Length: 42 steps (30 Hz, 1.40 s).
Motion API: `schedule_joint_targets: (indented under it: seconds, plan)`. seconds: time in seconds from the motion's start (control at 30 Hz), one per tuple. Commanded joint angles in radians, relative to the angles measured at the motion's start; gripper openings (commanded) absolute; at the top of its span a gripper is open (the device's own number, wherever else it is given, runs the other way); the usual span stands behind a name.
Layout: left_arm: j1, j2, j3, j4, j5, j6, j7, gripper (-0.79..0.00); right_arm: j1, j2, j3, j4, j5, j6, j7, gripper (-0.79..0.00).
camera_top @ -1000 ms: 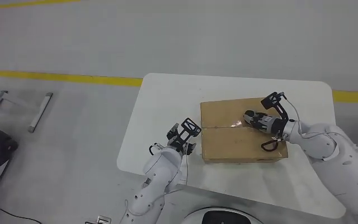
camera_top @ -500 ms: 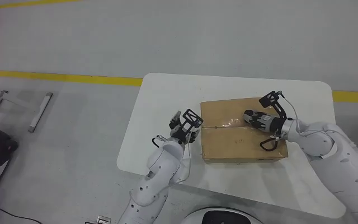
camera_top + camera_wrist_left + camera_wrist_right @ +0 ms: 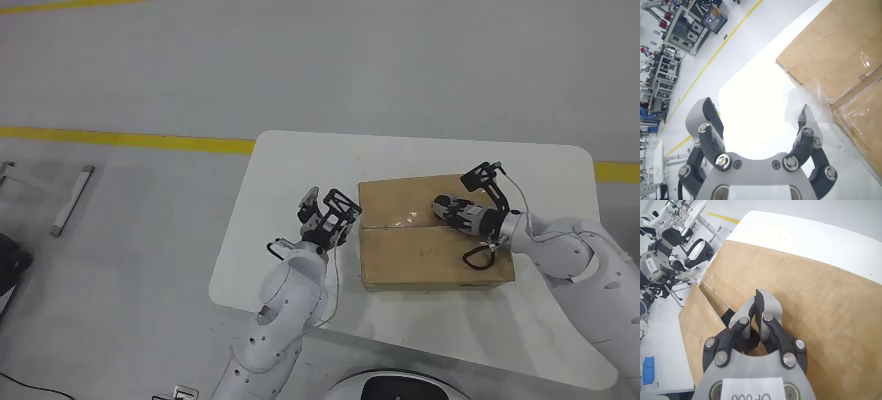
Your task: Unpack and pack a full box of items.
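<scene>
A closed cardboard box (image 3: 430,245) sits on the white table (image 3: 300,170). My left gripper (image 3: 330,212) is at the box's left end, open, level with the centre seam. In the left wrist view the gripper (image 3: 759,117) has one fingertip (image 3: 806,121) against a loose flap of clear tape (image 3: 806,100) hanging from the seam of the box (image 3: 829,56). My right gripper (image 3: 442,210) rests on top of the box over the seam. Its fingers (image 3: 758,306) are pressed together above a narrow dark gap (image 3: 727,313) between the flaps of the box (image 3: 810,294).
Bare table lies behind the box and to its left. A yellow floor line (image 3: 120,138) runs past the table's far side. A grey metal bar (image 3: 70,200) lies on the floor to the left.
My left gripper has risen a little and turned slightly beside the box's left end near the seam. The right gripper has barely shifted.
</scene>
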Motion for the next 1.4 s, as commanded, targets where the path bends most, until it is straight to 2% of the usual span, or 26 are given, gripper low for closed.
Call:
schedule_joint_targets:
  seconds: [0.0,0.2,0.23,0.27,0.3,0.63,1.0,1.2,1.37]
  plan:
    - [-0.011,-0.004,0.006,0.025,-0.014,-0.012,0.0,0.0,0.001,0.0,-0.003,0.001,0.001,0.001,0.0,-0.785]
    - [-0.042,-0.011,0.03,0.078,-0.021,-0.081,0.007,0.0,0.002,-0.001,-0.007,0.001,-0.001,0.007,0.0,-0.785]
    - [-0.044,-0.011,0.031,0.08,-0.016,-0.083,0.011,-0.172,0.002,-0.001,-0.008,0.0,-0.001,0.01,0.0,-0.785]
    - [-0.045,-0.011,0.032,0.081,-0.007,-0.084,0.016,-0.443,0.002,-0.001,-0.008,0.0,-0.001,0.011,0.0,-0.785]
    - [-0.044,-0.012,0.032,0.082,-0.002,-0.083,0.019,-0.785,0.002,-0.001,-0.008,0.0,-0.001,0.011,0.0,-0.785]
    - [-0.018,-0.01,0.016,0.041,0.048,-0.067,0.042,-0.785,0.002,-0.002,-0.016,-0.001,0.006,0.021,0.002,-0.785]
    - [0.004,-0.009,0.011,0.005,0.097,-0.095,0.061,-0.785,-0.002,-0.004,-0.025,-0.004,0.007,0.031,-0.005,-0.785]
    - [0.029,-0.006,-0.001,-0.063,0.147,-0.083,0.061,-0.785,-0.007,-0.004,-0.027,-0.01,0.003,0.04,-0.008,-0.785]
    - [0.076,0.001,-0.028,-0.127,0.164,-0.105,0.051,-0.785,-0.006,-0.005,-0.033,0.001,-0.009,0.054,-0.013,-0.785]
